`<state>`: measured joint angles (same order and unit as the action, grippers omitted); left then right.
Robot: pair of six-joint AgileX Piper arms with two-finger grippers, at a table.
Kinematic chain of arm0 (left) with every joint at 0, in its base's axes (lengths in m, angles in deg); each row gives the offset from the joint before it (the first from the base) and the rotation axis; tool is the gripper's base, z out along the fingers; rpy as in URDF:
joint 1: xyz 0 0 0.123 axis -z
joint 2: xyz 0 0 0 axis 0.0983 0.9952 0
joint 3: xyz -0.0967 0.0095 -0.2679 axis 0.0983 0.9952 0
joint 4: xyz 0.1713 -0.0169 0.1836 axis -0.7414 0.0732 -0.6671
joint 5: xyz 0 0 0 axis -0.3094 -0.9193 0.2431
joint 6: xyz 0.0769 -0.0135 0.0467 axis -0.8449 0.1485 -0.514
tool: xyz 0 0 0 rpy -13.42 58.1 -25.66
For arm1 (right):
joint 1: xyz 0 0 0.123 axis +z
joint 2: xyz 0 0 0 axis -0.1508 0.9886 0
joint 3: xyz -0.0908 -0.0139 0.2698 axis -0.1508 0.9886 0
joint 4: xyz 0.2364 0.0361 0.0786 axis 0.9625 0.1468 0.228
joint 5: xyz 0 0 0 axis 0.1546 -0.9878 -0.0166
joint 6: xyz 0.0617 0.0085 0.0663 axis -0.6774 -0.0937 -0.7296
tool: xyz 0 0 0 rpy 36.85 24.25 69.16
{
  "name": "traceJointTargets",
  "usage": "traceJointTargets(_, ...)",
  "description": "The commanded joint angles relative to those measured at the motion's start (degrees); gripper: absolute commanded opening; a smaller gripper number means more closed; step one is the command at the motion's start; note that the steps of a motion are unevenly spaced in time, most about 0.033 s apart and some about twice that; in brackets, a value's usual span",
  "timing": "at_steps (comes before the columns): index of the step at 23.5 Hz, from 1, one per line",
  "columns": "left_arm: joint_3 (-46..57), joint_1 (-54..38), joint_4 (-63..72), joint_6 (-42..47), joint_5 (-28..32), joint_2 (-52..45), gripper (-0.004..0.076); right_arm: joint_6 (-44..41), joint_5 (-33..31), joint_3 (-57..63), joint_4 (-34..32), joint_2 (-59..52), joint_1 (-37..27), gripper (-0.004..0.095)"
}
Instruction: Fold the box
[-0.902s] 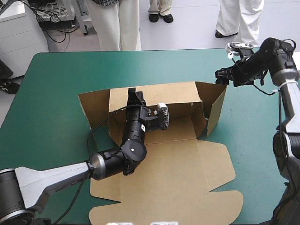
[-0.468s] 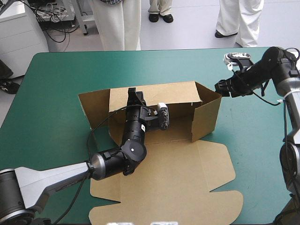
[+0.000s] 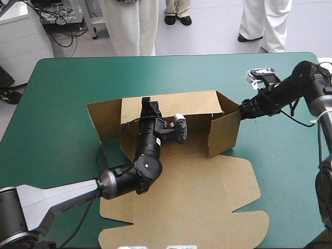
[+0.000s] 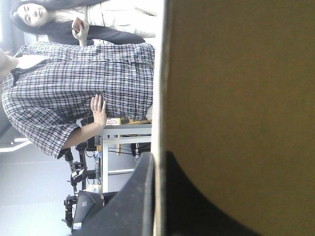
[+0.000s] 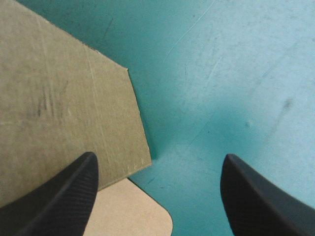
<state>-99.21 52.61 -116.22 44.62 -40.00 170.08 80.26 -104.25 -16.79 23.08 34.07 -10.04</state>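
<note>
Brown box [image 3: 197, 148] at table [image 3: 62, 83] centre: back wall [image 3: 176, 106] & right wall [image 3: 224, 134] up, lid [image 3: 181, 202] flat toward near edge. L gripper [image 3: 149, 108] pinches back wall's top edge, fingers nearly together on the board. R gripper [image 3: 245, 110], fingers wide apart, at right wall's outer face.

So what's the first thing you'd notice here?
The big brown box in the middle of the teal-green table, its lid lying flat toward the near edge. The left gripper pinches its raised back wall, and the open right gripper sits against the standing right-side wall.
</note>
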Motion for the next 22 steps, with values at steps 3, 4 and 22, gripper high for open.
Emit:
traceJointTargets(3,-1.28,0.55,-5.58,0.60,-1.69,-2.62,-0.0032,2.94,-0.90,2.10,1.83,-4.82,-0.29,0.0639)
traceJointTargets(4,-1.28,0.55,-5.58,0.60,-1.69,-2.62,-0.0032,3.97,-0.90,3.04,2.14,-5.12,-0.29,0.0639)
traceJointTargets(22,-1.28,0.55,-5.58,0.60,-1.69,-2.62,-0.0032,16.80,1.50,9.77,11.05,-7.89,-0.19,0.0640)
